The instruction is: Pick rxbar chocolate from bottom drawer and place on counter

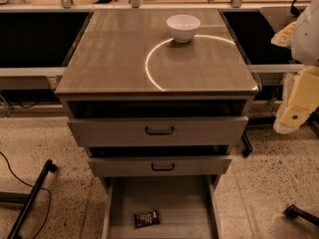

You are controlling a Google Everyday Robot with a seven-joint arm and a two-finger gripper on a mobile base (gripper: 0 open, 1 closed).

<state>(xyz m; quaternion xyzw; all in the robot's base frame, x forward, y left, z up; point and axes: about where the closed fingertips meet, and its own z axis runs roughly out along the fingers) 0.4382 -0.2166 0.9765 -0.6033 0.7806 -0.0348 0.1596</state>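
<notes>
The rxbar chocolate (146,218), a small dark wrapper with pale lettering, lies flat on the floor of the bottom drawer (194,208), near its front and slightly left of centre. The bottom drawer is pulled out, open. The counter (114,54) is the glossy brown-grey cabinet top with a bright curved light streak. My arm and gripper (298,103) hang at the far right edge, beside the cabinet higher than the counter. They are well away from the bar and hold nothing that I can see.
A white bowl (183,27) stands at the back of the counter, right of centre. Two upper drawers with black handles (159,130) (163,167) are slightly pulled out above the bottom drawer. Black stand legs (30,198) and a cable lie on the speckled floor at left.
</notes>
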